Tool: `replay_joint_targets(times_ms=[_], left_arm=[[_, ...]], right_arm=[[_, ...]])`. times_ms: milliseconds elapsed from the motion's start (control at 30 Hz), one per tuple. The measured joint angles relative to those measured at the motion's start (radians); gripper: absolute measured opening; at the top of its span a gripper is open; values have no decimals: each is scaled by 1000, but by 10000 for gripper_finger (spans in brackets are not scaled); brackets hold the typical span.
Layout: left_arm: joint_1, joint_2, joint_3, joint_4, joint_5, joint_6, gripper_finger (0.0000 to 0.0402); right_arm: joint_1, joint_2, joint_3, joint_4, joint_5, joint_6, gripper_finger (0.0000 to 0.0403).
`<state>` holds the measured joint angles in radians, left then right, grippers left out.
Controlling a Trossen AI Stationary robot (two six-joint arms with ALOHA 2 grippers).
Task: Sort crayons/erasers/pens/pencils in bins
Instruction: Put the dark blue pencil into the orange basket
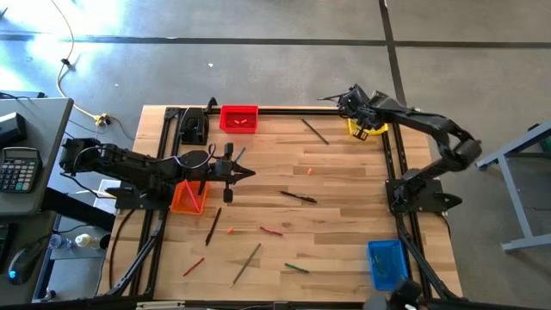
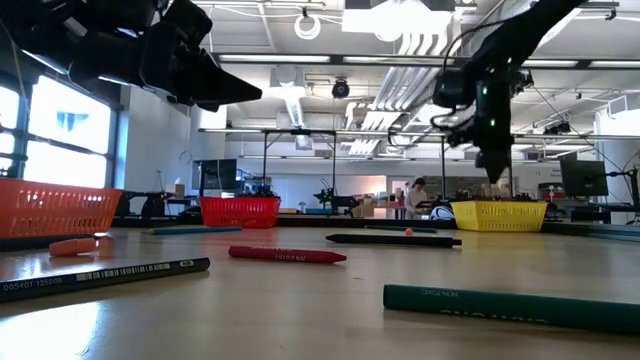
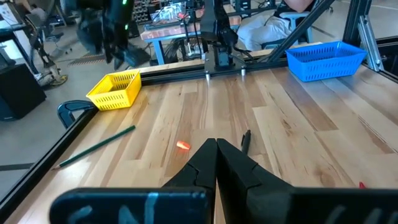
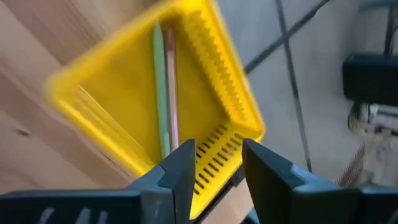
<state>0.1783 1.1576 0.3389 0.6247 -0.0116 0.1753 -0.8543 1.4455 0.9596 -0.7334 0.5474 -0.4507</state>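
Note:
The yellow bin (image 4: 155, 99) holds a green pencil (image 4: 160, 93) and a brown pencil (image 4: 171, 87) lying side by side. My right gripper (image 4: 217, 165) hangs open just above that bin (image 1: 366, 129) at the far right, with nothing between its fingers. My left gripper (image 3: 216, 155) is shut and empty, held level above the table beside the orange bin (image 1: 188, 198). Loose on the wood lie a black pen (image 1: 298, 197), a grey pencil (image 1: 314, 131), a red crayon (image 1: 271, 230), a green pencil (image 1: 297, 268) and a small eraser (image 3: 183, 145).
The red bin (image 1: 238, 118) stands at the far edge and the blue bin (image 1: 387, 263) at the near right. Another black pen (image 1: 213, 226), a crayon (image 1: 194, 266) and a pencil (image 1: 246, 263) lie near the front left. Black frame rails border the table.

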Motion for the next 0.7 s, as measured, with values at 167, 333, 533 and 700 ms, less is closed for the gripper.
replay_joint_targets(times_ms=[167, 333, 533, 700], left_arm=[[-3, 0, 0, -1, 7, 1, 0], [-3, 0, 0, -2, 8, 0, 1], [-3, 0, 0, -20, 27, -7, 1], [-3, 0, 0, -24, 27, -7, 1]], right_arm=[[50, -179, 0, 5, -175, 70, 85], [85, -314, 0, 35, -510, 211, 37], [182, -344, 0, 134, -631, 267, 3], [276, -343, -49, 326, -635, 224, 2]])
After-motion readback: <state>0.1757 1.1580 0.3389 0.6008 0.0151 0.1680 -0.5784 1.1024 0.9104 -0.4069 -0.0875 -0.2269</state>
